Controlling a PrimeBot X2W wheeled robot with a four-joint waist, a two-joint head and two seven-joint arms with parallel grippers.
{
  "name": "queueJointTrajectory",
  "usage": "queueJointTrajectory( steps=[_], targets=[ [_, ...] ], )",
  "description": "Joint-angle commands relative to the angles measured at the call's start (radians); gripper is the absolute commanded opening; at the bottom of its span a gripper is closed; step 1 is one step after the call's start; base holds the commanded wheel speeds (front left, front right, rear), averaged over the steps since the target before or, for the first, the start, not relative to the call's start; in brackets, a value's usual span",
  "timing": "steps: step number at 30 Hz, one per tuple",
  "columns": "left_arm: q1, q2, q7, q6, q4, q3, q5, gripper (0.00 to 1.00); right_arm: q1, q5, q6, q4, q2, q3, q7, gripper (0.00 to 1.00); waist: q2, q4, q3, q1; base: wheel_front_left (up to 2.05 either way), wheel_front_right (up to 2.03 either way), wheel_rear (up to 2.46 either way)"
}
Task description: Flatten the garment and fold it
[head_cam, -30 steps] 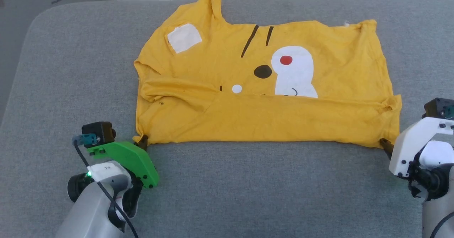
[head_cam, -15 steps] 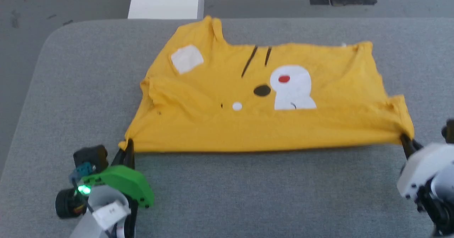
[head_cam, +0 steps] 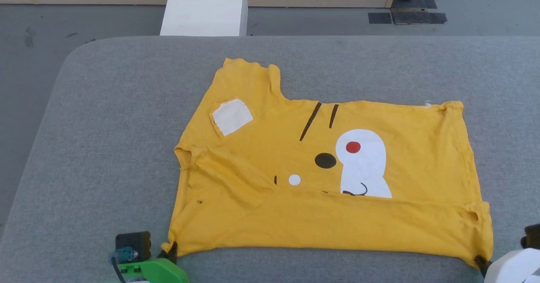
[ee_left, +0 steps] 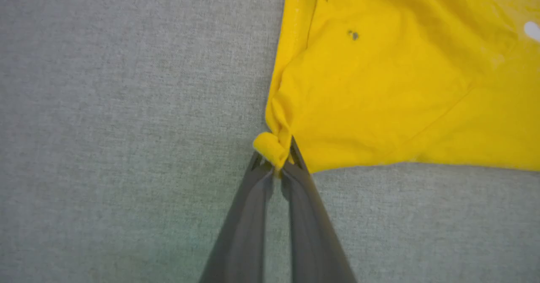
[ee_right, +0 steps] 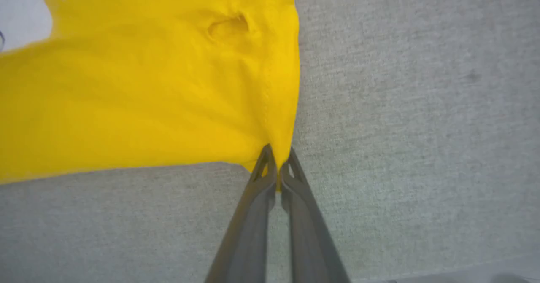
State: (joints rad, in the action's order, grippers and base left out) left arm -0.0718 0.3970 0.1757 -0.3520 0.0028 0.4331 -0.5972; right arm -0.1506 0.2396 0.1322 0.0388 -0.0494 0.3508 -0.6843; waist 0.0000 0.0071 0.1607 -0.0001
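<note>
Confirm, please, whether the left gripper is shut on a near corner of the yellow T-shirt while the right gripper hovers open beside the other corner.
The right gripper is not open but shut on the other near corner of the T-shirt, as the right wrist view shows. The left gripper is shut on its corner.

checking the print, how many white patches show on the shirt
3: a squarish patch upper left, a small dot in the middle, a large rounded patch around the red dot. The shirt's fold may hide more.
</note>
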Motion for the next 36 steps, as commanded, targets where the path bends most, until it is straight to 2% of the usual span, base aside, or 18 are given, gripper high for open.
queueJointTrajectory(
  steps=[1, 6, 7, 8, 9, 14, 17, 21, 27, 31, 36],
  targets=[
    [-0.006, 0.001, 0.005, 0.007, 0.016, 0.005, -0.005, 0.0, -0.003, 0.0, -0.002, -0.028, -0.001, -0.006, 0.013, 0.0, 0.0, -0.001, 0.005, 0.0001, 0.0, 0.0, 0.0],
    [0.01, -0.024, 0.003, 0.041, 0.095, 0.019, -0.03, 0.0, 0.017, 0.008, -0.002, -0.133, -0.001, -0.026, 0.073, 0.0, 0.0, -0.006, 0.007, 0.0001, 0.0, 0.0, 0.0],
    [0.013, -0.026, -0.004, 0.046, 0.104, 0.018, -0.033, 0.25, 0.02, 0.01, -0.002, -0.138, -0.001, -0.029, 0.092, 0.0, 0.0, -0.007, 0.005, 0.0001, 0.0, 0.0, 0.0],
    [0.013, -0.032, -0.022, 0.05, 0.111, 0.013, -0.037, 0.93, 0.024, 0.014, -0.002, -0.139, -0.001, -0.032, 0.118, 0.69, 0.0, -0.009, 0.001, 0.0001, 0.0, 0.0, 0.0],
    [0.014, -0.034, -0.035, 0.055, 0.116, 0.01, -0.038, 1.0, 0.025, 0.016, -0.002, -0.138, -0.001, -0.036, 0.137, 1.0, 0.0, -0.009, -0.002, 0.0001, 0.0, 0.0, 0.0],
    [0.044, -0.02, -0.14, 0.106, 0.113, -0.039, -0.053, 1.0, 0.026, 0.014, -0.002, -0.072, -0.001, -0.056, 0.26, 1.0, 0.0, -0.015, -0.016, 0.0001, 0.0, 0.0, 0.0],
    [0.099, 0.022, -0.227, 0.153, 0.1, -0.06, -0.018, 1.0, 0.039, 0.0, -0.002, -0.002, -0.001, -0.089, 0.374, 1.0, 0.0, -0.025, -0.009, 0.0001, 0.0, 0.0, 0.0],
    [0.217, 0.078, -0.273, 0.211, 0.081, -0.056, 0.042, 1.0, 0.072, -0.025, -0.002, 0.059, -0.018, -0.137, 0.525, 1.0, 0.0, -0.04, 0.028, 0.0001, 0.0, 0.0, 0.0],
    [0.477, 0.143, -0.213, 0.321, 0.11, -0.026, 0.098, 1.0, 0.147, -0.029, -0.002, 0.072, -0.088, -0.224, 0.655, 1.0, 0.0, -0.08, 0.129, 0.0001, 0.0, 0.0, 0.0],
    [0.665, 0.148, -0.149, 0.376, 0.173, -0.016, 0.106, 1.0, 0.216, -0.02, -0.002, 0.067, -0.116, -0.267, 0.683, 1.0, 0.0, -0.115, 0.21, 0.0001, 0.0, 0.0, 0.0],
    [0.878, 0.125, -0.026, 0.415, 0.305, -0.011, 0.079, 1.0, 0.296, -0.014, -0.002, 0.053, -0.114, -0.308, 0.692, 1.0, 0.0, -0.164, 0.291, 0.0001, 0.0, 0.0, 0.0]
  ],
)
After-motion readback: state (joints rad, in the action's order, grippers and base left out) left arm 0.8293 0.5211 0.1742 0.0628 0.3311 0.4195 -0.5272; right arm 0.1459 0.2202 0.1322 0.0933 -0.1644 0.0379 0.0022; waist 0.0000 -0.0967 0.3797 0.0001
